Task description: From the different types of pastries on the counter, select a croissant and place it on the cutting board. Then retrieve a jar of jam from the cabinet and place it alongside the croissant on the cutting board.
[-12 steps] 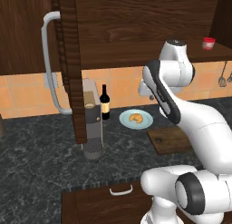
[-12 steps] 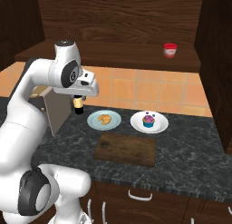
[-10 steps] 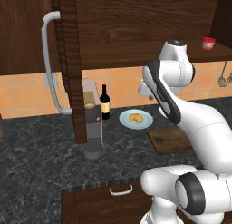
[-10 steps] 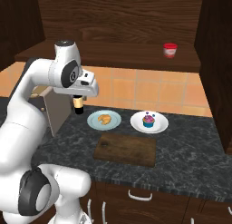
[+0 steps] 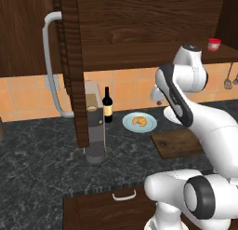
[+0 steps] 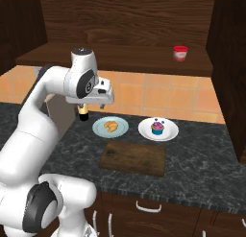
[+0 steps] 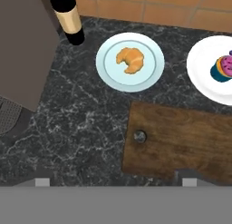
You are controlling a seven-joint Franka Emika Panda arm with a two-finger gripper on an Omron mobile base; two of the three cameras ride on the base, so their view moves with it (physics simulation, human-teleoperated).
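Note:
The golden-brown croissant (image 7: 130, 59) lies on a pale blue plate (image 7: 108, 73) on the dark marbled counter (image 7: 81, 123). Right of it, the pink-frosted cupcake (image 7: 224, 68) sits on a white plate (image 7: 204, 82). The dark wooden cutting board (image 7: 181, 141) lies in front of both plates with nothing on it. My gripper (image 7: 115, 181) hangs high above the counter by the board's far-left corner, open and holding nothing. From the base it shows as the gripper (image 6: 102, 102) above the croissant (image 6: 111, 125). The red-lidded jar of jam (image 6: 180, 53) stands on the open cabinet shelf (image 6: 120, 56).
A tall dark wine bottle (image 5: 108, 105) and a grey coffee machine (image 5: 94, 126) stand left of the blue plate (image 5: 139, 122). The open cabinet door (image 5: 72, 61) with its curved grey handle (image 5: 50, 61) juts out over the counter. Utensils (image 5: 228, 80) hang on the right wall.
The arm and hand have drifted slightly to the right. Nothing on the counter or shelf has moved.

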